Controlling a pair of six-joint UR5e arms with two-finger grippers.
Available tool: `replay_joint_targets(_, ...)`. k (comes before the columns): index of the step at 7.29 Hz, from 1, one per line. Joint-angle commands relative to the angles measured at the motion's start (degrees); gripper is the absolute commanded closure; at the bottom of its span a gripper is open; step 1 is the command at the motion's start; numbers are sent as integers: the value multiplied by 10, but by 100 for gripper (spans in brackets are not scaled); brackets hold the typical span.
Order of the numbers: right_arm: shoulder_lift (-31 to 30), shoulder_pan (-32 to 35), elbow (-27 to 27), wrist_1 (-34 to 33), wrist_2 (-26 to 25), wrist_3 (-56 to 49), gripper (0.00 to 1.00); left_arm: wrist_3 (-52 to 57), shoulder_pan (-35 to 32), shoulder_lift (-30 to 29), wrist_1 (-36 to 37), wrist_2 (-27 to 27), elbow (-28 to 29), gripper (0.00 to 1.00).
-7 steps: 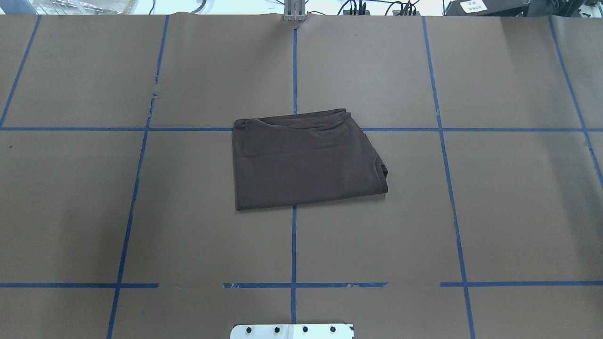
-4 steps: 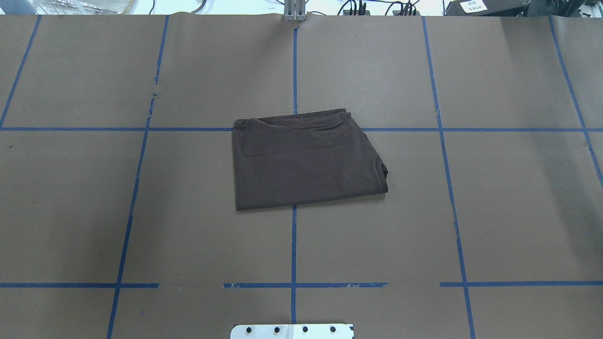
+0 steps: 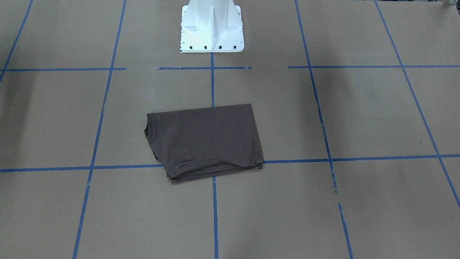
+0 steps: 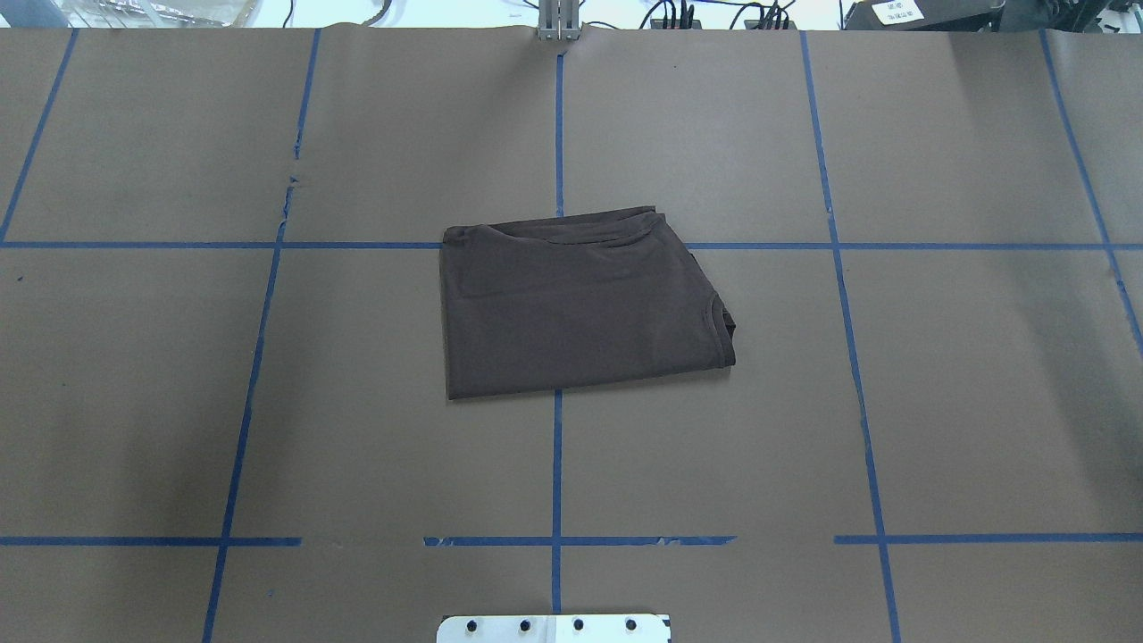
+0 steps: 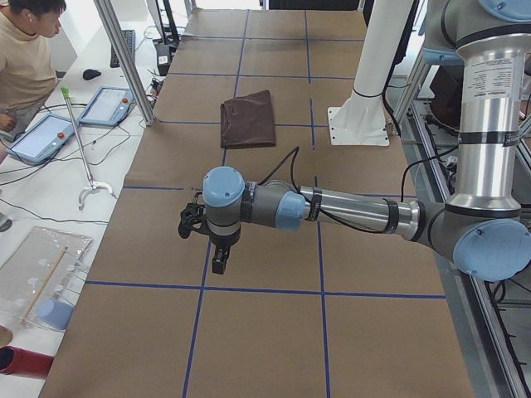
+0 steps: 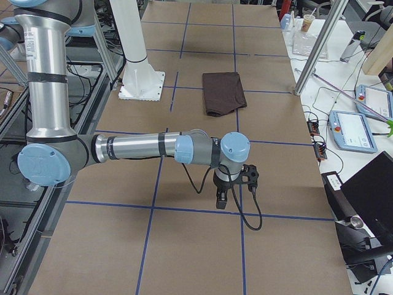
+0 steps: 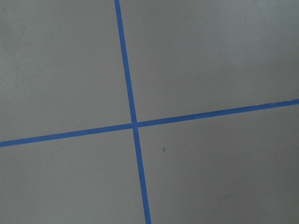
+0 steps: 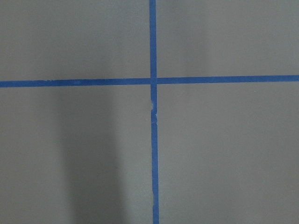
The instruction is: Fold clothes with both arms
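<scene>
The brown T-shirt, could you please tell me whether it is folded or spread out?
Folded: the T-shirt lies as a compact rectangle, with stacked layers showing along its edges.

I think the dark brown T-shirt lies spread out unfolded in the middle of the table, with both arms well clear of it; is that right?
Not quite: the T-shirt is not spread out but folded into a compact rectangle, as the overhead exterior view shows. It does lie in the middle of the table, with the left arm and right arm well clear of it.
</scene>
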Motion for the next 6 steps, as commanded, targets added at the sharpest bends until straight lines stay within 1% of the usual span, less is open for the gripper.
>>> replay_joint_targets(1, 2, 0, 9, 2, 0, 0, 0, 2, 3, 1, -3, 4, 0, 0)
replay_joint_targets(6, 0, 0, 9, 2, 5, 6, 0, 4, 6, 2, -3, -2, -2, 0)
